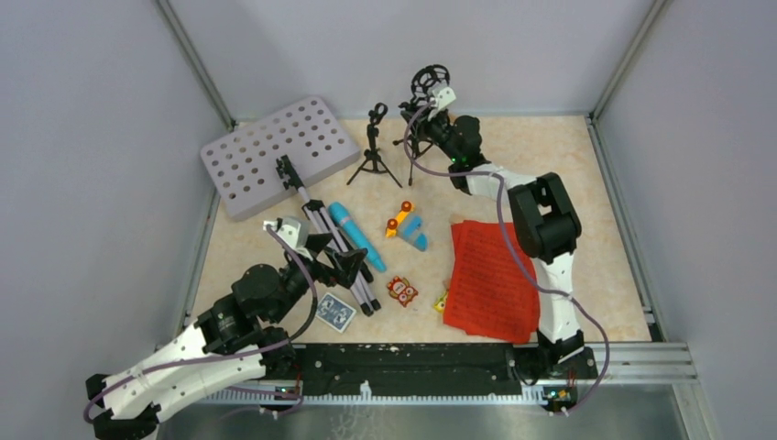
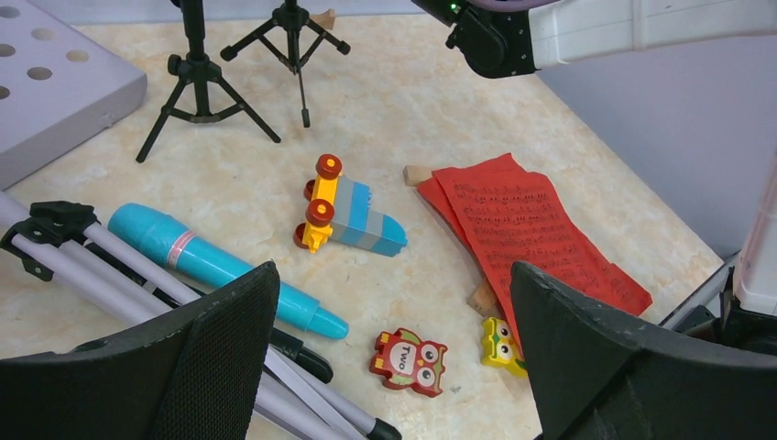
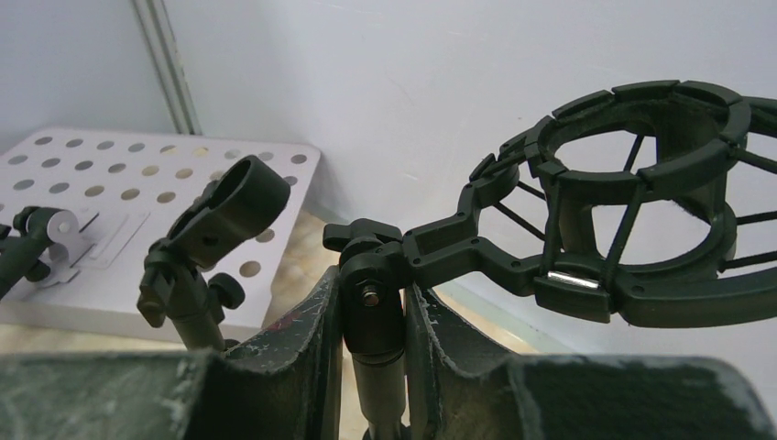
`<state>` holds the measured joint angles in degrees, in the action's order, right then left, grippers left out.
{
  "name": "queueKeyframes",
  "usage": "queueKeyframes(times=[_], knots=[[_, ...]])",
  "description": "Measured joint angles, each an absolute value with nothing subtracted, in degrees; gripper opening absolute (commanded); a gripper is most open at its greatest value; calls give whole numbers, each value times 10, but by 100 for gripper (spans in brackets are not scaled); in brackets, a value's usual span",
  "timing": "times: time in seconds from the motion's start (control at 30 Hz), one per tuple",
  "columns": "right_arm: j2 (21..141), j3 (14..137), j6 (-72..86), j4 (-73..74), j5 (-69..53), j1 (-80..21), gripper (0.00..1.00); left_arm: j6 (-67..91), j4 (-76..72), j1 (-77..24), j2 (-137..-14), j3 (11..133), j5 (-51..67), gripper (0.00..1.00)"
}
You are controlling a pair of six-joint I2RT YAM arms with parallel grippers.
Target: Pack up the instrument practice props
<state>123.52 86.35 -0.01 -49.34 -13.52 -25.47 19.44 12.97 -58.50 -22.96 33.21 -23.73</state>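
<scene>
Right wrist: right gripper point(image 3: 374, 362) pinches the upright mic tripod point(image 3: 371, 307) by its stem; shock-mount ring point(image 3: 660, 293) juts right.

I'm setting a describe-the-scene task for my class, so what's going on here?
Two robot arms are working over a table of music props. The right gripper is shut on the stem of the shock-mount mic tripod at the back. The left gripper is open, hovering above the blue microphone and the legs of the grey music stand, holding nothing. The other mic tripod and the red music sheets sit on the table untouched.
</scene>
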Motion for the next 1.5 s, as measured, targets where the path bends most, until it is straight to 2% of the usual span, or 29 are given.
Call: queueKeyframes(times=[0.4, 0.7, 0.8, 0.87, 1.0, 1.33, 1.5], knots=[[1304, 887, 47, -555, -240, -242, 1, 178, 129, -585, -239, 332, -241, 99], [1308, 884, 62, -569, -290, -242, 22, 179, 126, -585, -246, 332, -241, 99], [1305, 863, 60, -593, -288, -242, 38, 179, 125, -585, -246, 332, -241, 99], [1296, 841, 57, -604, -276, -242, 52, 178, 125, -585, -246, 332, -241, 99], [1274, 801, 48, -608, -252, -242, 69, 179, 125, -585, -246, 332, -243, 99], [1167, 669, 36, -602, -160, -242, 75, 183, 131, -585, -243, 329, -292, 99], [1052, 559, 67, -571, -95, -243, 76, 189, 148, -585, -247, 328, -311, 99]])
